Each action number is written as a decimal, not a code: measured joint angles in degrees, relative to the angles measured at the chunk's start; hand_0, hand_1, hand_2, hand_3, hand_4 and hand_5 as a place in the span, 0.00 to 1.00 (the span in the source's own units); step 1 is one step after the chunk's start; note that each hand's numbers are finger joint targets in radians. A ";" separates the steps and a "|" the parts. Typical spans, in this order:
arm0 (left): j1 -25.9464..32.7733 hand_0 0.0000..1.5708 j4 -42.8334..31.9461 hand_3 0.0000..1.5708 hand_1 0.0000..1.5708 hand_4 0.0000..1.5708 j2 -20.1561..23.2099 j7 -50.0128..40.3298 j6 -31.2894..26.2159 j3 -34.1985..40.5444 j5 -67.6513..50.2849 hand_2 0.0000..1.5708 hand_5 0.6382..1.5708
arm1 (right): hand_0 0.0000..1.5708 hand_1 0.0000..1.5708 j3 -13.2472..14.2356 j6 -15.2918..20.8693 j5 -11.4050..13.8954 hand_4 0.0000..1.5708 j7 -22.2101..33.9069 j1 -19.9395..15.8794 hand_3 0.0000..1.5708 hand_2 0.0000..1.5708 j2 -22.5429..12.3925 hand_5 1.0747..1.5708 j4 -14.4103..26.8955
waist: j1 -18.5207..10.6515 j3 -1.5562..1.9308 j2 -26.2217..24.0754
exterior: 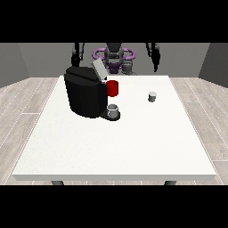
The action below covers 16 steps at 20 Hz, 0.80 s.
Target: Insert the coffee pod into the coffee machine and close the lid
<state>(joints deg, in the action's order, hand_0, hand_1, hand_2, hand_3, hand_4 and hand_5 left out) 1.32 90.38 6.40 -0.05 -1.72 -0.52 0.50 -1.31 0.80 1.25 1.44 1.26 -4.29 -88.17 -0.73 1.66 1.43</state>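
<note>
Here: coffee machine (84, 95) lid (99, 70) raised | coffee pod (152, 96) apart

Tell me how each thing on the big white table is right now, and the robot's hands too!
Black coffee machine: upright, grey lid raised open.
Small grey coffee pod: upright on the table, apart from the machine, untouched.
Grey cup: on the machine's base, upright.
Red part at the machine's front: unclear.
Hand at the view's left: raised, holding nothing.
Hand at the view's right: raised, holding nothing.
</note>
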 measured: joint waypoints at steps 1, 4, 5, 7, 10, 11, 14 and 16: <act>-0.40 0.00 -0.12 0.00 0.00 0.20 0.41 0.16 -0.42 0.59 -0.46 0.00 1.00 | 0.00 0.00 0.46 -0.46 -0.47 0.08 -0.34 -0.12 0.00 0.00 -0.26 1.00 0.48 | 0.05 -0.35 0.07; -0.44 0.00 -0.40 0.00 0.00 0.20 0.91 1.77 -1.77 1.62 -1.57 0.00 1.00 | 0.00 0.00 0.58 -0.83 -0.58 0.08 -1.63 0.47 0.00 0.00 -0.06 1.00 1.34 | 0.14 -1.05 -1.00; -0.09 0.00 -0.21 0.00 0.00 0.20 0.82 2.75 -2.28 1.77 -2.07 0.00 1.00 | 0.00 0.00 0.95 -1.19 -0.92 0.08 -2.19 0.83 0.00 0.00 -0.25 1.00 1.59 | 0.13 -1.19 -1.50; 0.17 0.00 -0.97 0.00 0.00 0.19 1.38 5.82 -4.07 3.38 -4.11 0.00 1.00 | 0.00 0.00 2.26 -0.12 -1.45 0.07 -2.30 0.40 0.00 0.00 -0.08 1.00 0.47 | 0.63 -1.38 -2.36; 0.15 0.00 -1.73 0.00 0.00 0.17 1.88 9.67 -5.86 4.80 -5.61 0.00 1.00 | 0.00 0.00 4.67 2.45 -2.06 0.12 -5.39 -0.05 0.00 0.00 1.03 1.00 0.37 | 1.04 -1.54 -2.42; 0.50 0.00 -2.04 0.00 0.00 0.15 1.68 10.81 -6.17 4.74 -5.49 0.00 1.00 | 0.00 0.00 4.92 3.16 -1.95 0.09 -6.05 -0.01 0.00 0.00 1.44 1.00 0.48 | 0.96 -1.57 -2.56; 0.18 0.00 -2.26 0.00 0.00 0.20 3.72 11.12 -7.29 5.56 -4.57 0.00 1.00 | 0.00 0.00 6.08 3.84 -2.65 0.14 -7.37 -0.15 0.00 0.00 1.76 1.00 0.59 | 1.08 -1.62 -2.78; -0.66 0.00 -3.59 0.00 0.00 0.00 4.70 12.14 -7.02 5.59 -2.43 0.00 1.00 | 0.00 0.00 5.68 4.61 -2.23 0.10 -7.43 -0.39 0.00 0.00 2.33 1.00 0.09 | 1.78 -1.64 -2.43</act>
<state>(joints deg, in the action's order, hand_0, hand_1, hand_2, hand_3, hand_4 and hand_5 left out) 0.66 86.79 11.10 12.09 -8.74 5.08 -1.93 4.37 5.42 -0.98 -5.98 0.87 -1.96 -88.07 1.05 0.03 -1.00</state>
